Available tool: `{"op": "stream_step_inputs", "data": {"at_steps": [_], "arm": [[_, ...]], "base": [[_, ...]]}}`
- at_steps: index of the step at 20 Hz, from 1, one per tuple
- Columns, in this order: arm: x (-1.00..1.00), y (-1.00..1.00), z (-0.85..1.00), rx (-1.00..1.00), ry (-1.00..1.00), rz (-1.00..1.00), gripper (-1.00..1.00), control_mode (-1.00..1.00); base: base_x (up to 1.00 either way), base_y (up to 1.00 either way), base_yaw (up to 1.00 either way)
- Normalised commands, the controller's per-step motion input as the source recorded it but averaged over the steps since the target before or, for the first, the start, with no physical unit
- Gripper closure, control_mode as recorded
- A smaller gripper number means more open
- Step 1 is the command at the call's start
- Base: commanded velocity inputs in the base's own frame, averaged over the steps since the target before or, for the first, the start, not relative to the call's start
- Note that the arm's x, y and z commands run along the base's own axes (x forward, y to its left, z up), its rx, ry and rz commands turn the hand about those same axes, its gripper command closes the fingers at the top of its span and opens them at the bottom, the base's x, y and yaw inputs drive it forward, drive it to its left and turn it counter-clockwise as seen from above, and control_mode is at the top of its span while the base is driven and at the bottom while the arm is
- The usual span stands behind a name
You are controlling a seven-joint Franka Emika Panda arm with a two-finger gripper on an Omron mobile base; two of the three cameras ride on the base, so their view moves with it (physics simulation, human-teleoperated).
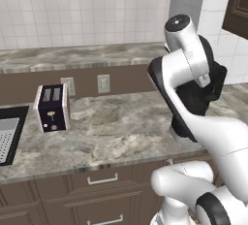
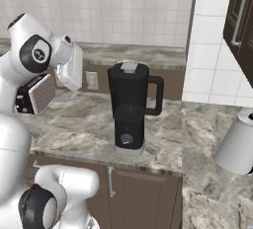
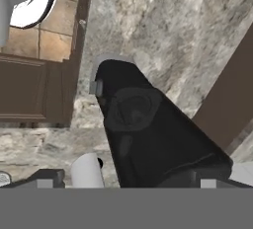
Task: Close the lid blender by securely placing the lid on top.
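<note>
Black against the mottled stone counter (image 2: 197, 124), the blender (image 2: 129, 105) stands upright near the counter's front edge, its side handle turned toward the white tiled wall on the right of the right base view. We find the lid (image 2: 129, 67) lying on the mouth of the jug, with its grey square centre facing up. Whether it is pressed fully home we cannot tell from these views.

In the hand view we look steeply down the blender. Its light grey foot lies at the upper left, and the dark jug widens toward the lower right, where its top comes nearest the camera. The gripper (image 3: 131, 177) has its two dark tips set wide apart at the bottom edge, and we see nothing clamped between them. The jug's upper end lies between the tips in the picture, though we cannot tell whether either tip touches it.

The relation that matters is therefore one of axis. The jug's long axis is vertical, and the hand sits off to the left of it, at about the height of the jug's top, so we judge that any seating push must travel straight down that axis onto the lid.

The toaster (image 1: 52, 107) stands well apart to the left and plays no part.
</note>
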Motion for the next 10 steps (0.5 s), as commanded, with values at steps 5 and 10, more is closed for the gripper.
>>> {"op": "stream_step_inputs", "data": {"at_steps": [5, 10], "arm": [[-0.67, 0.21, -0.04, 0.0, -0.13, 0.02, -1.0, -1.0], [-0.47, 0.36, -0.18, 0.0, -0.04, 0.04, -1.0, -1.0]], "base": [[0.0, 0.0, 0.0], [0.0, 0.0, 0.0]]}}
